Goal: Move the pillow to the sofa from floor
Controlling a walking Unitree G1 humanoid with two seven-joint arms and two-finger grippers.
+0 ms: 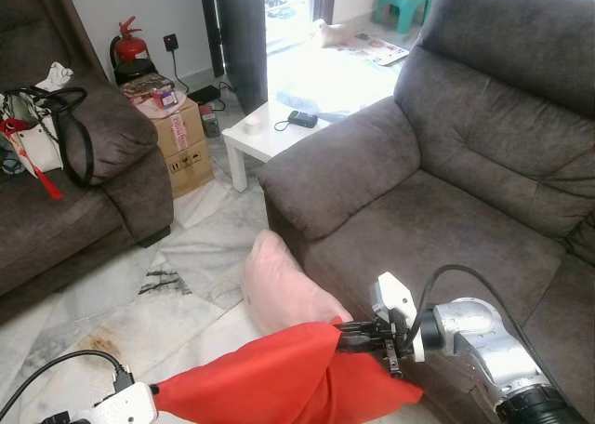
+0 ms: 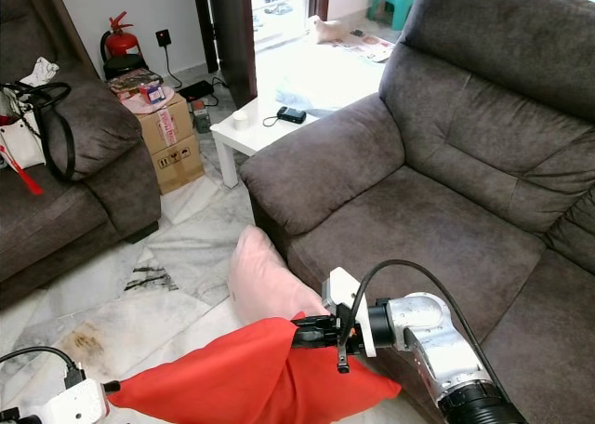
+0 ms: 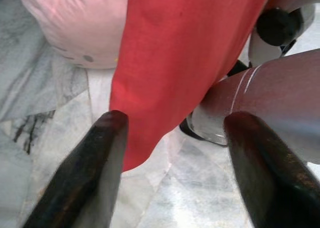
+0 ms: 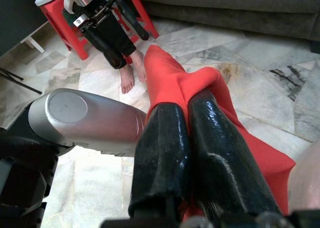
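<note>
A red pillow (image 1: 279, 377) hangs low over the marble floor, just in front of the grey sofa (image 1: 446, 210). My right gripper (image 1: 340, 337) is shut on its upper edge; in the right wrist view the two black fingers (image 4: 165, 153) pinch the red fabric (image 4: 170, 83). My left gripper (image 3: 175, 120) is open at the pillow's other end, its fingers spread on either side of the hanging red cloth (image 3: 180, 53) without touching it. A pink pillow (image 1: 284, 289) leans on the floor against the sofa's front, behind the red one.
A white side table (image 1: 270, 131) stands beside the sofa arm, with a cardboard box (image 1: 181, 140) and a fire extinguisher (image 1: 130, 47) beyond. A second sofa with a bag (image 1: 42, 131) is on the left. A person's bare feet (image 4: 127, 75) and a red stool (image 4: 75, 38) are behind me.
</note>
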